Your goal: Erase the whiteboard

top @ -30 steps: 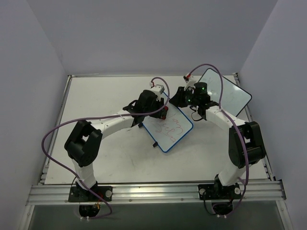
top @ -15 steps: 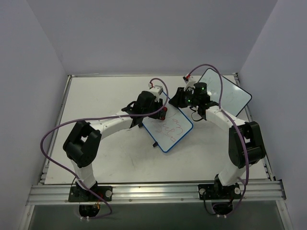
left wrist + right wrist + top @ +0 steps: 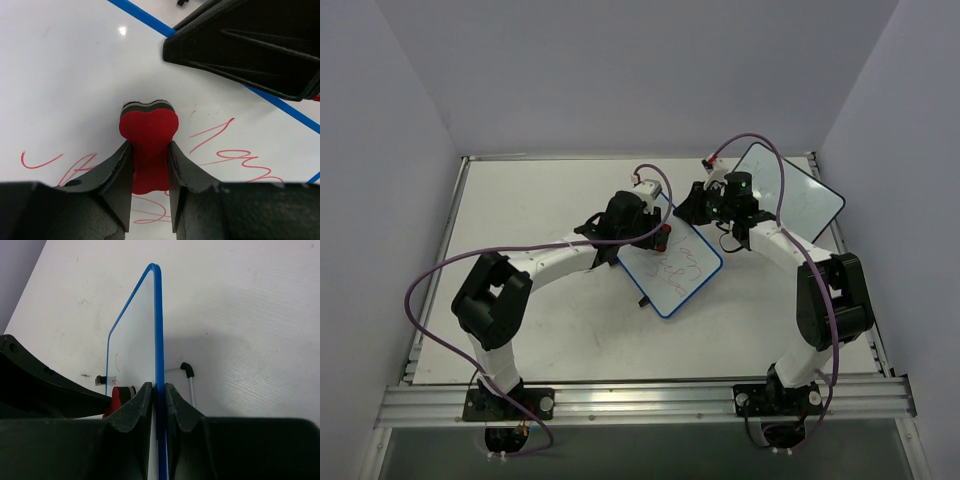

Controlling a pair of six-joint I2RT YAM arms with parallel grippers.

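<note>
A blue-framed whiteboard (image 3: 678,268) with red scribbles lies tilted in the middle of the table. My left gripper (image 3: 660,238) is shut on a red eraser (image 3: 149,134), whose tip presses on the board's white face (image 3: 70,75) just above the red marks. My right gripper (image 3: 693,208) is shut on the board's far blue edge (image 3: 157,325) and holds that edge up. The eraser also shows in the right wrist view (image 3: 116,396), on the board's left side. My right gripper's fingers (image 3: 250,45) show at the top right of the left wrist view.
A second whiteboard (image 3: 802,198) with a dark frame and faint marks lies at the back right. A thin white rod with a black cap (image 3: 187,371) shows behind the held board, as part of its stand. Walls close the sides and back.
My left gripper has shifted slightly toward the far edge of the board with the eraser. My right gripper has held still on the board's edge.
</note>
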